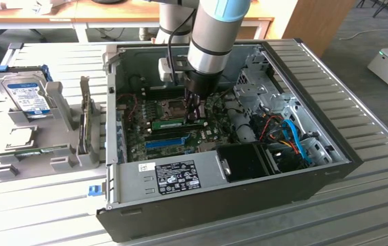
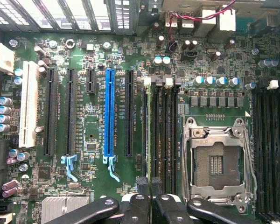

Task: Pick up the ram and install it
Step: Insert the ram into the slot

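Note:
Inside the open computer case (image 1: 330,169), the ram (image 1: 168,123) is a narrow green stick standing on edge along a memory slot of the motherboard (image 2: 93,116). In the wrist view I look down on the ram (image 2: 148,126) as a thin strip between the black slots. My gripper (image 2: 149,186) is shut on one end of it, with the black fingertips (image 2: 141,185) pressed against both faces. From the exterior view, the gripper (image 1: 195,114) reaches straight down at the stick's end. I cannot tell how deep the ram sits in the slot.
A bright blue expansion slot (image 2: 109,116) runs beside the ram and the CPU socket (image 2: 219,161) lies on its other side. Blue cables (image 1: 295,137) and a black fan (image 1: 248,161) fill the case's near corner. A hard drive (image 1: 26,95) stands in grey holders at the exterior view's left.

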`<state>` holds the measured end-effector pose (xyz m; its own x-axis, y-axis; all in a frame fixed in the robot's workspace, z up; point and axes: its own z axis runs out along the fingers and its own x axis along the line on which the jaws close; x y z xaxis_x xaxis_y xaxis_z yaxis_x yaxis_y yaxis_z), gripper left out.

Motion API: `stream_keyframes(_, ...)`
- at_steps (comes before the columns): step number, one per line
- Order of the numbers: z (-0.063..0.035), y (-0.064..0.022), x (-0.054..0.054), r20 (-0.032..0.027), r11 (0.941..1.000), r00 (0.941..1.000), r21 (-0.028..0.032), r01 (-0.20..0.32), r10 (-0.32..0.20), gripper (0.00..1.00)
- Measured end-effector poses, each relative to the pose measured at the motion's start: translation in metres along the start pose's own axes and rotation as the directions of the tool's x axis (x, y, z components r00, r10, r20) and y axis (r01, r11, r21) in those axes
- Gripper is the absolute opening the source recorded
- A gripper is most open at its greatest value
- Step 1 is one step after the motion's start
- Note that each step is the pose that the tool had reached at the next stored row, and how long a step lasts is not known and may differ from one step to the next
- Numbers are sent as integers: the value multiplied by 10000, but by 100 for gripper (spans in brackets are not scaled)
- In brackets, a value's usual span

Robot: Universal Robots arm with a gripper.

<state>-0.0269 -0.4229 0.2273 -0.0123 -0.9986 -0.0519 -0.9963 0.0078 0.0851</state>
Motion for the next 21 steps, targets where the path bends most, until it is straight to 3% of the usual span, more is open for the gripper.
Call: stream_keyframes(21, 30, -3, 2, 0, 10000, 10000, 1, 5, -5, 13)
